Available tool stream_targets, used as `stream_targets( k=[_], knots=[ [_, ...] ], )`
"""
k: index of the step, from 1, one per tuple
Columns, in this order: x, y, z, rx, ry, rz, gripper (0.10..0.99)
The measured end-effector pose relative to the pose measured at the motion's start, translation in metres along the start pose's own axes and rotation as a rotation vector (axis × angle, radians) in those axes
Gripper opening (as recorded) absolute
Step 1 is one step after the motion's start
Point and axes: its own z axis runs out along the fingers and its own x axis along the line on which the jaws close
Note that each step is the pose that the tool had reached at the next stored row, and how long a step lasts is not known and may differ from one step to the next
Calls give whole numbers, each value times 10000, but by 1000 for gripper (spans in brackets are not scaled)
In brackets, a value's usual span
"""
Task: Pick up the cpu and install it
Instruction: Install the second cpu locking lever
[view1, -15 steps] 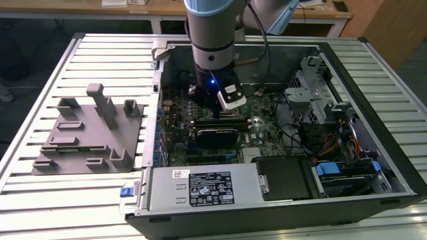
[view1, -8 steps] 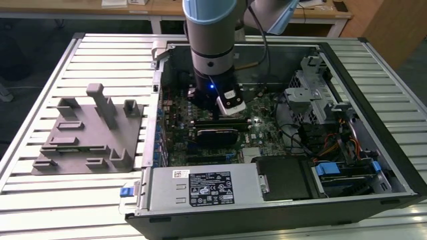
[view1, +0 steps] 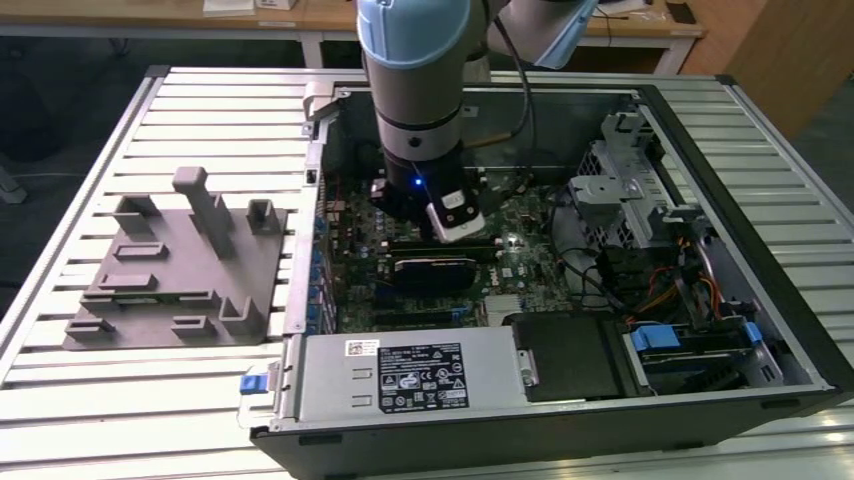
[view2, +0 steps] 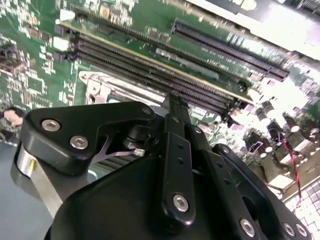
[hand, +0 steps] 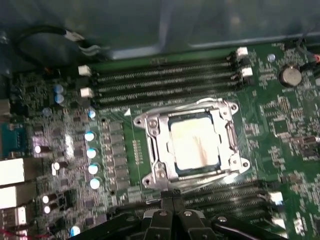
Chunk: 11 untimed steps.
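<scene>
**In the socket: the cpu was seated and your gripper held nothing**

On the exterior view's left, you had the grey fixture (view1: 174, 265) lying on the slatted table (view1: 80, 400), with no chip showing on it. Moving right, the open computer case (view1: 747, 330) took up the middle and right of that view, and your arm (view1: 420, 90) reached down into it over the motherboard (view1: 354, 215).

In the first wrist view, the cpu (hand: 194, 146) sat flat inside the metal socket frame (hand: 150, 131), its pale silvery top facing up, between the banks of memory slots (hand: 165, 80). Your gripper (hand: 173, 196) was just beside the frame's edge, its fingertips (hand: 178, 195) pressed together with nothing between them. The second wrist view showed the same pair of fingers (view2: 177, 107) brought together above the board, beside the long slots.

Judging from that, you had the pick and the placing done: the chip lay in its socket and was apart from the gripper. Whether the frame was latched down over the chip could not be told, so securing it may have remained.
</scene>
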Motion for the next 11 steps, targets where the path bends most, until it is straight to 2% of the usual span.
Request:
stream_targets(
  k=[2,6,8,11],
  knots=[
    [8,-5,13,-196,36,-10,106],
    [38,-28,36,-412,73,-20,106],
    [37,-49,41,-486,87,-25,106],
    [30,-88,42,-541,97,-34,106]
  ],
)
